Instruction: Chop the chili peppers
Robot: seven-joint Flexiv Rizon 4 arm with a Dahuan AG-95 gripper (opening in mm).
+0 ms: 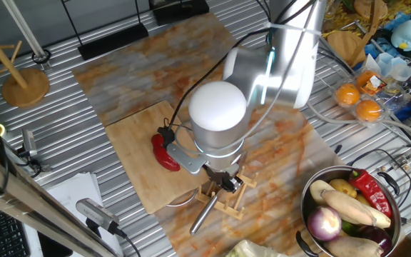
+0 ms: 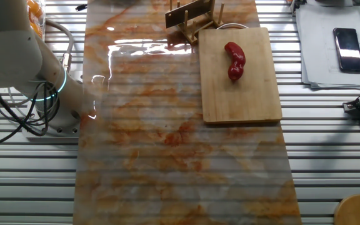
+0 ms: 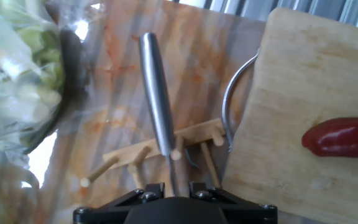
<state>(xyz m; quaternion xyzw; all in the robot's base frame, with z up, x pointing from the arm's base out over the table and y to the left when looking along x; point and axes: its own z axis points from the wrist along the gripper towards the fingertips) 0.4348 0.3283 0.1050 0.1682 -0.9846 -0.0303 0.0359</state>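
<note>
Your chili pepper is whole, one glossy red curved piece lying on the wooden cutting board, toward the board's end nearest the wooden knife rack. In one fixed view the pepper shows just left of your arm's wrist, partly covered by the gray bracket there. The hand view catches its rounded end at the right edge, resting on the board. Your gripper hangs over the rack, beside the board's edge, apart from the pepper. A knife with a metal handle sits in the rack, handle pointing away from the hand camera, and lines up with the gap between the two dark finger bases at the bottom of that view. Fingertips aren't visible in any view, but the fingers are nearly closed, not spread; you cannot tell whether they are gripping the knife. A thin metal ring or rim pokes out from under the board edge next to the rack. The board and rack lie on an orange-streaked marbled mat over the ribbed metal table. Off to the side: a metal bowl of mixed vegetables, a bag of greens, a phone on papers.
</note>
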